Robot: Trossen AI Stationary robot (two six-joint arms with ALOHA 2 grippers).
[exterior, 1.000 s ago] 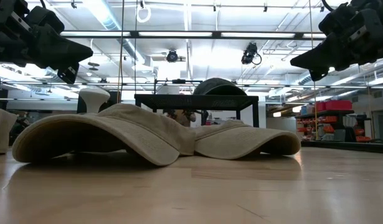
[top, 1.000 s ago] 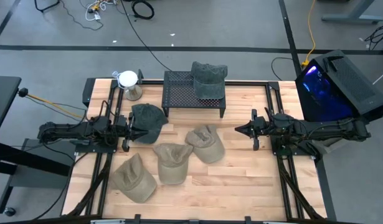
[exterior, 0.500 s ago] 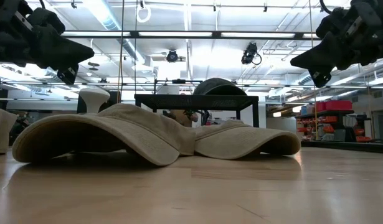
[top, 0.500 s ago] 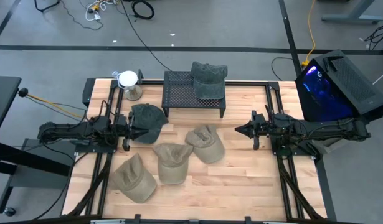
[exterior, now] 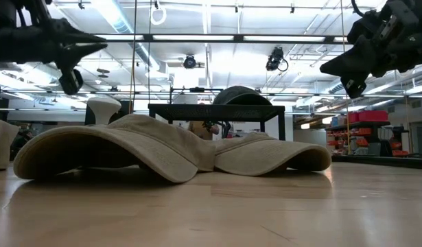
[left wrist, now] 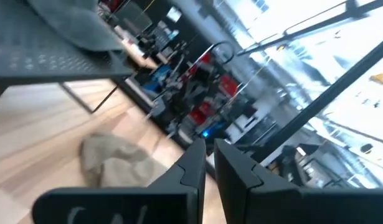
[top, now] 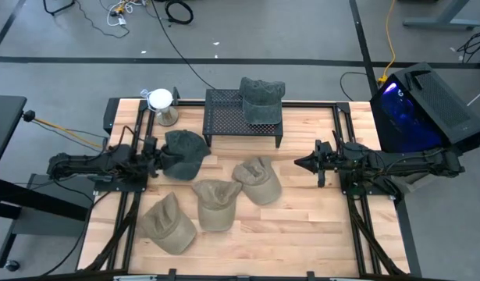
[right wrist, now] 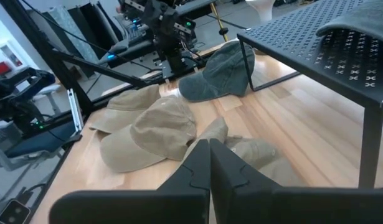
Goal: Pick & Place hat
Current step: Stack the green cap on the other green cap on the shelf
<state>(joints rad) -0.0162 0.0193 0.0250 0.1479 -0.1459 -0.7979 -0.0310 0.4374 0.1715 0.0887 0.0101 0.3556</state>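
Three tan hats lie crown up on the wooden table: one near the front left (top: 169,222), one in the middle (top: 216,203), one right of it (top: 257,179). A dark green hat (top: 185,152) lies further back on the left. Another dark hat (top: 261,99) rests on the black mesh rack (top: 224,117) at the back. My left gripper (top: 158,162) hangs above the table beside the dark green hat's brim, shut to a thin slit (left wrist: 208,146) with nothing in it. My right gripper (top: 296,163) hangs at the right, shut (right wrist: 208,144), pointing toward the hats.
A white round object on a stand (top: 160,103) is at the back left corner. A black box with a blue light (top: 415,109) stands beside the table's right edge. Bare wood shows at the front right (top: 302,234).
My left gripper has rolled about its own axis and tipped its tip slightly upward, staying in place. My right gripper has rolled a little about its axis. No hat has moved.
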